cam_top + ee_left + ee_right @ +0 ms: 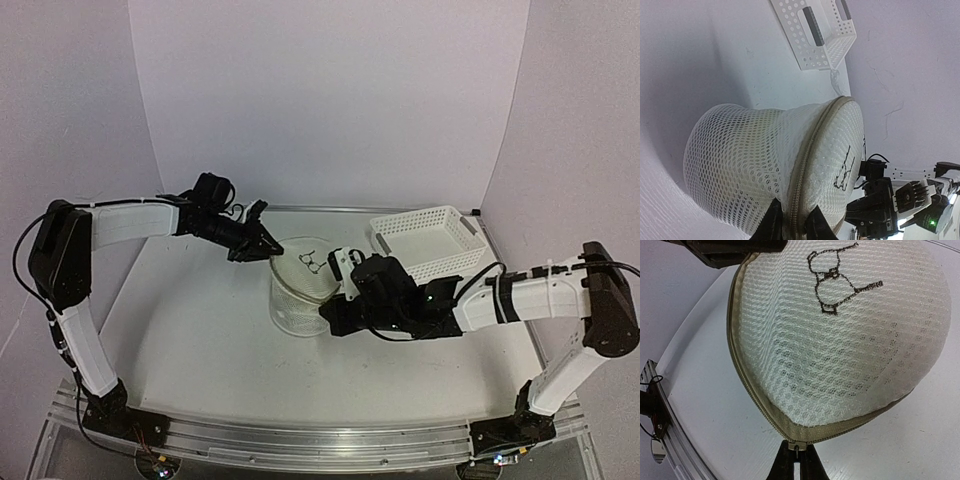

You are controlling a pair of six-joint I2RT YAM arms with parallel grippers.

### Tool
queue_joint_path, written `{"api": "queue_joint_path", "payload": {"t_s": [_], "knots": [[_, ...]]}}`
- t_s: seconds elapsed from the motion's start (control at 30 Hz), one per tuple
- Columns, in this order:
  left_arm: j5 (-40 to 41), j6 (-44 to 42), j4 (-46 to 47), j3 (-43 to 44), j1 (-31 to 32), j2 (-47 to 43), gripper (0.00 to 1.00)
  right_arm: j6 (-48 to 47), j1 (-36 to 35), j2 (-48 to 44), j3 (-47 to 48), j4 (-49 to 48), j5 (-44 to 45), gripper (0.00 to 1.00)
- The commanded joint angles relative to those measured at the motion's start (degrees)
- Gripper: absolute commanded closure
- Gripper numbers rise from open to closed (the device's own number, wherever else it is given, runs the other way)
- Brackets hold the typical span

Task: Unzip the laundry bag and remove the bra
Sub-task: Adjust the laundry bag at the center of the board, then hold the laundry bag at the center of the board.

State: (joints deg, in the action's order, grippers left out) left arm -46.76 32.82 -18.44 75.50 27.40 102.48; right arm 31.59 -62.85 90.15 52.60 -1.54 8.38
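White table (190, 340), rounded at its far corners, with a metal rail (300, 440) along the near edge; plain pale backdrop (330, 100) closes off the left, far and right sides. From the near-left corner the left arm (120, 222) reaches in toward the middle. Left gripper (794, 227): fingers drawn in on the rim of the laundry bag (295, 290), one tip on each side of the zipper (807, 165). The bag stands at mid-table, somewhat nearer the far edge, mesh drum upright, flat round face up. Overhead view gives only a small black mark on that face; right wrist view shows it plainly as a bra pictogram (832, 285). Left wrist view shows the drum's mesh side wall and the beige zipper band running round the top seam, closed along the stretch in sight. Right wrist view adds the zipper pull (798, 449) at the near edge of the face, with the right gripper (797, 462) nipped together on it. Overhead, that gripper's fingertips are hidden behind its own black body. White perforated basket (440, 262) sits at the far-right corner, apart from the bag. Right arm (540, 295) comes in from the near-right corner.
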Motion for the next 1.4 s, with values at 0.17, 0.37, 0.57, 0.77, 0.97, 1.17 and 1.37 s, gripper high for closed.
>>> {"api": "queue_joint_path", "payload": {"t_s": [0.17, 0.37, 0.57, 0.77, 0.97, 1.17, 1.37], "knots": [[6.7, -4.7, -4.7, 8.1, -2.5, 3.3, 0.76, 7.8, -0.9, 6.8, 8.7, 0.2, 3.3, 1.00], [16.9, -4.2, -7.3, 7.7, -2.8, -0.5, 0.54, 11.3, -1.0, 9.7, 12.2, 0.4, 5.8, 1.00], [21.9, -1.9, -8.2, 4.2, -3.1, -7.4, 0.39, 12.2, -1.0, 11.3, 13.6, 0.4, 5.8, 1.00], [19.5, 2.1, -7.7, -1.3, -3.0, -14.9, 0.24, 12.1, -1.0, 12.6, 14.7, 0.4, 6.0, 1.00], [12.7, 9.9, 0.1, -11.4, -2.9, -21.8, 0.22, 11.6, -1.0, 13.2, 15.5, 0.1, 6.4, 1.00], [10.0, 21.8, 14.4, -24.0, -0.1, -26.6, 0.22, 11.1, -1.0, 13.5, 16.0, -0.4, 6.1, 1.00], [10.8, 31.6, 26.4, -31.1, 3.9, -26.0, 0.22, 10.6, -1.0, 13.2, 15.8, -1.3, 5.8, 1.00]]}}
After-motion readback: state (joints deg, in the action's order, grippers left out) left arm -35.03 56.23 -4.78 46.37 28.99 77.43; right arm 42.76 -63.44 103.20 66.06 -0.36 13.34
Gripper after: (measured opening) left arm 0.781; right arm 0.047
